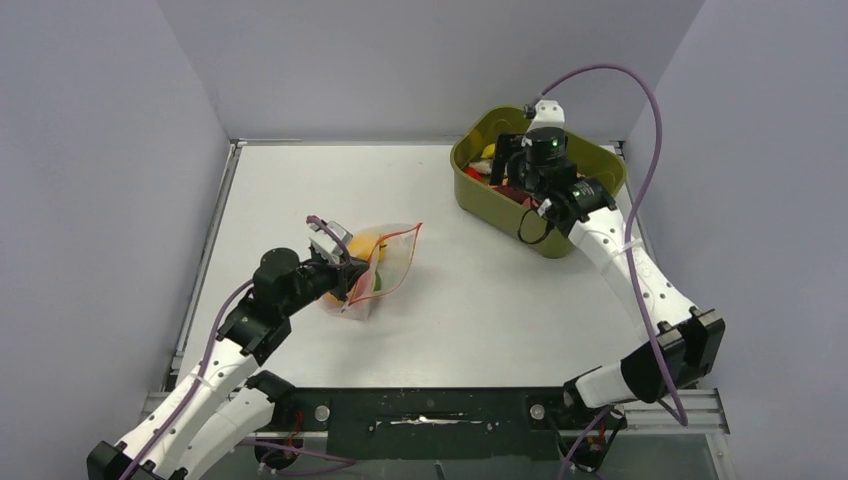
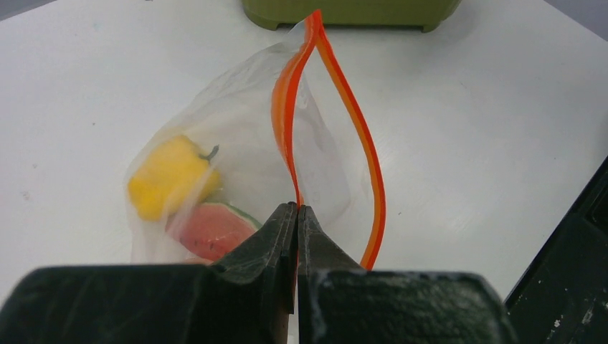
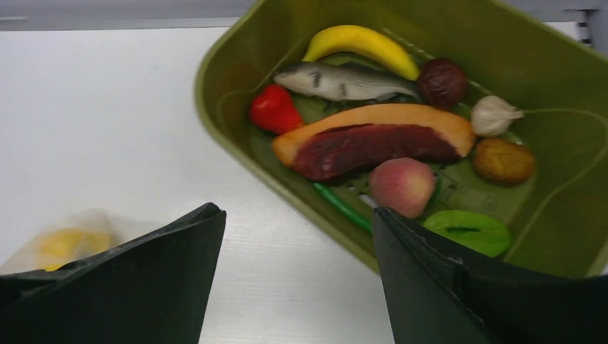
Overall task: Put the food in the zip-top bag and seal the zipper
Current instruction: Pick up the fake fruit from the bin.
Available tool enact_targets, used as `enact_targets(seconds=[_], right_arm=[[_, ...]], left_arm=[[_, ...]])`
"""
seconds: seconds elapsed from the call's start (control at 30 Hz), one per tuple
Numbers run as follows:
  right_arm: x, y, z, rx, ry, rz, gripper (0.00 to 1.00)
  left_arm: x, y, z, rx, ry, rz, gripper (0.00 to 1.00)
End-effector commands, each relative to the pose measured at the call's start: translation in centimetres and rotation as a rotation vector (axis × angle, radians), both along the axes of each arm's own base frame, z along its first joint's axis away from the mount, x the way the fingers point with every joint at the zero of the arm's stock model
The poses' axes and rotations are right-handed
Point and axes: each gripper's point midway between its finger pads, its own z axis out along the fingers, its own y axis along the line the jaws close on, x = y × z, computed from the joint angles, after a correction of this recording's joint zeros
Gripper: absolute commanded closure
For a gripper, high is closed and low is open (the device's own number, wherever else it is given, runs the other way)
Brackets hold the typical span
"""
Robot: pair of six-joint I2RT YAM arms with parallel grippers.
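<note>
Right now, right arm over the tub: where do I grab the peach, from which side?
Probably from above, pinching the peach across its round middle. It lies loose by the tub's near wall, top exposed; the meat slice sits close behind, so side approaches look blocked. The right gripper is open.

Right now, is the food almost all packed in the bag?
Not nearly. Done: the yellow pepper and watermelon slice sit inside the zip-top bag. In hand: the left end effector pinches one lip of the zipper, mouth gaping; the right end effector hangs open over the green tub. Left: the peach, banana and others there, then sealing.
</note>
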Motion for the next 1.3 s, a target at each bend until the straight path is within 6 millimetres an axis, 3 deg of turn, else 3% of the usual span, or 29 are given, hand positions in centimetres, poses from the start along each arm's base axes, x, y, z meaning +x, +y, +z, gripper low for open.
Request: enact_targets(seconds=[0.0, 0.17, 0.4, 0.6, 0.83, 1.27], right_arm=[[2.8, -5.8, -0.9, -0.205, 0.035, -0.099, 0.24], [5.9, -10.2, -3.1, -0.300, 0.086, -0.180, 0.26], [10.3, -14.0, -6.2, -0.406, 0.145, -0.235, 0.31], [14.2, -15.5, -8.6, -0.429, 0.167, -0.252, 0.30], [17.9, -15.4, -11.0, -0.397, 0.139, -0.250, 0.30], [21.9, -17.0, -14.4, -0.398, 0.139, -0.266, 0.28]], left_arm=[[-0.2, -0.8, 2.3, -0.076, -0.103, -0.037, 1.00], [-0.3, -1.0, 2.5, -0.079, -0.104, -0.047, 1.00], [-0.5, -0.8, 2.6, -0.079, -0.115, -0.037, 1.00], [-0.2, -0.6, 2.4, -0.059, -0.127, -0.021, 1.00], [0.0, -0.5, 2.2, -0.051, -0.131, -0.015, 1.00], [0.4, -0.4, 1.8, -0.034, -0.126, -0.005, 1.00]])
